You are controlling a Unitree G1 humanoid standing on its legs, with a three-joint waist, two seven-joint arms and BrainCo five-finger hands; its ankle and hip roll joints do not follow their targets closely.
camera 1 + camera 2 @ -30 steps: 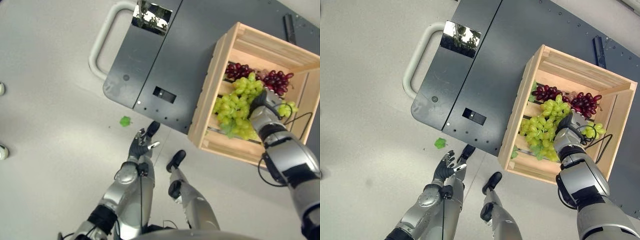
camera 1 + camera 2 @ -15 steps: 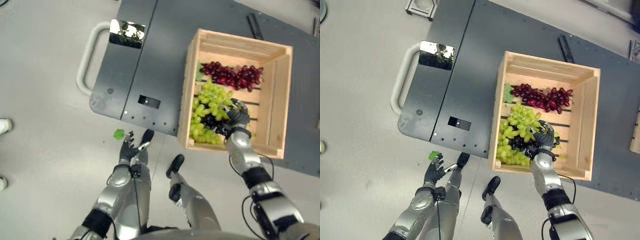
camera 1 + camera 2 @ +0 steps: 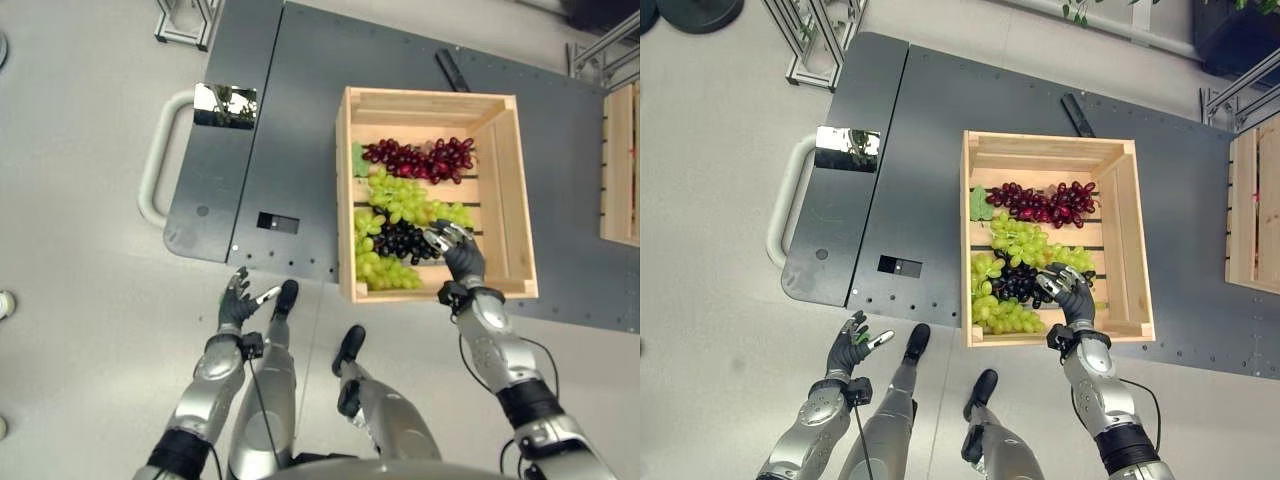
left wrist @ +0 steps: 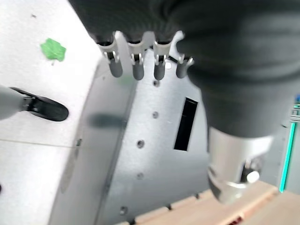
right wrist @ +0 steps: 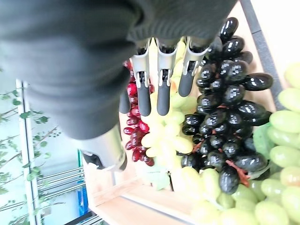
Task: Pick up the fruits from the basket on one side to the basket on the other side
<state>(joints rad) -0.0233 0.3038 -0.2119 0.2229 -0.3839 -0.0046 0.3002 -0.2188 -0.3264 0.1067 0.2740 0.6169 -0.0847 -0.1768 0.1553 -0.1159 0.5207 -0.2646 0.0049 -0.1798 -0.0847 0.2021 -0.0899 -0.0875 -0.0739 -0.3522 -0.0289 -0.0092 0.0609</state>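
The step in hand is judged to be the reach for a bunch: no fruit is yet held. The right hand is seen at the centre right of the right eye view, hovering over the wooden crate with its fingers straight and spread, nothing gripped (the right wrist view shows them extended above the fruit). Just beside its fingertips lies the black grape bunch, bedded among green grapes, with a red grape bunch along the crate's upper side. The next move is judged to call for lowering the hand onto the black bunch and curling the fingers round its mass or stem, since loose berries may slip.

The left hand is held at the lower left of that view, relaxed and holding nothing, above the pale floor; a small green leaf lies on the floor in the left wrist view.

The crate is set on a dark grey platform cart with a pale loop handle at its left. A second wooden crate is cut by the right edge, presumably the destination. Metal framing stands at the upper left.
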